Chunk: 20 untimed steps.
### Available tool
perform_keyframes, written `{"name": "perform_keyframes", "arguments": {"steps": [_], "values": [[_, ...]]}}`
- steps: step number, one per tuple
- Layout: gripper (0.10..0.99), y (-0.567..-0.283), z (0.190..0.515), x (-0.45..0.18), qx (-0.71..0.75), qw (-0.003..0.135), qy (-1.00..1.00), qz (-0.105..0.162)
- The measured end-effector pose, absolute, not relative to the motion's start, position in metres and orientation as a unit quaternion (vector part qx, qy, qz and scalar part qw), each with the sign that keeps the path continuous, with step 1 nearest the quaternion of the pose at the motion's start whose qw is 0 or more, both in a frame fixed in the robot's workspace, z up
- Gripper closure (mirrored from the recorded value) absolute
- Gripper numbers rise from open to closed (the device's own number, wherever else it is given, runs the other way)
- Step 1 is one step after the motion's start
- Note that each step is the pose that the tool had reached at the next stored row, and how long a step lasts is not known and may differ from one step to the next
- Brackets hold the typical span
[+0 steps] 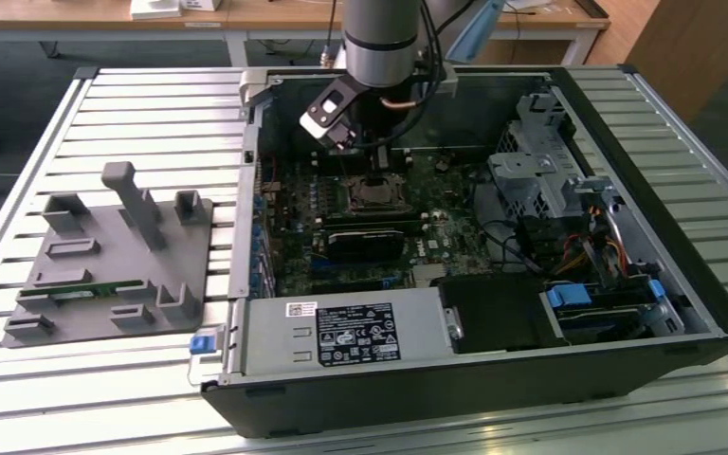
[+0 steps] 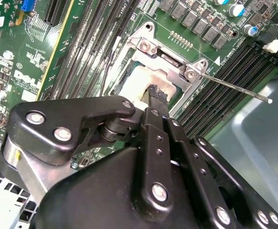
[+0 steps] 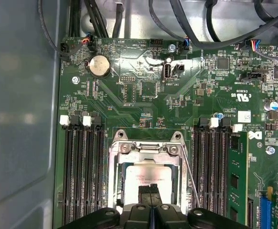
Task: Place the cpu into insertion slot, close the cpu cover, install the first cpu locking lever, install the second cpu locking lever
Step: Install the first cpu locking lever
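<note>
Twice confirmed, in both wrist views, pincer pressed together, tips flush and nothing pinched between them. Found those tips directly over the cpu; cannot tell whether touching it. Located cpu seated in the insertion slot, silvery top showing through the cut-out centre of the cpu cover. Found cover lying flat over the slot, two screws visible at one end. Noted one locking lever, a thin metal rod, running out at an angle from a corner of the cover, free end out beside the neighbouring memory slots. Observed green circuit board around the slot, with a round coin cell well apart from it. In the exterior view, placed the arm extended down into the open computer case on the slatted metal worktop, pincer just above the slot. Recorded a grey fixture plate on the same worktop, beside the case toward the exterior view's left.
</note>
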State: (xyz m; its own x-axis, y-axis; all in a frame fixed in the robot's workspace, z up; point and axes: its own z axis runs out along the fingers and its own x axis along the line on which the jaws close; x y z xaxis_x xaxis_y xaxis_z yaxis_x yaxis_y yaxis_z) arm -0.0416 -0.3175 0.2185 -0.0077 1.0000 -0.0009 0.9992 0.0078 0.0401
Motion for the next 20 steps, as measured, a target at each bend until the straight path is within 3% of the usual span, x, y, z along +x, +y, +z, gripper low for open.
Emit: {"name": "perform_keyframes", "arguments": {"steps": [20], "values": [[0.98,-0.3175,0.2263,-0.0416,0.704,0.014,0.71,0.014]]}}
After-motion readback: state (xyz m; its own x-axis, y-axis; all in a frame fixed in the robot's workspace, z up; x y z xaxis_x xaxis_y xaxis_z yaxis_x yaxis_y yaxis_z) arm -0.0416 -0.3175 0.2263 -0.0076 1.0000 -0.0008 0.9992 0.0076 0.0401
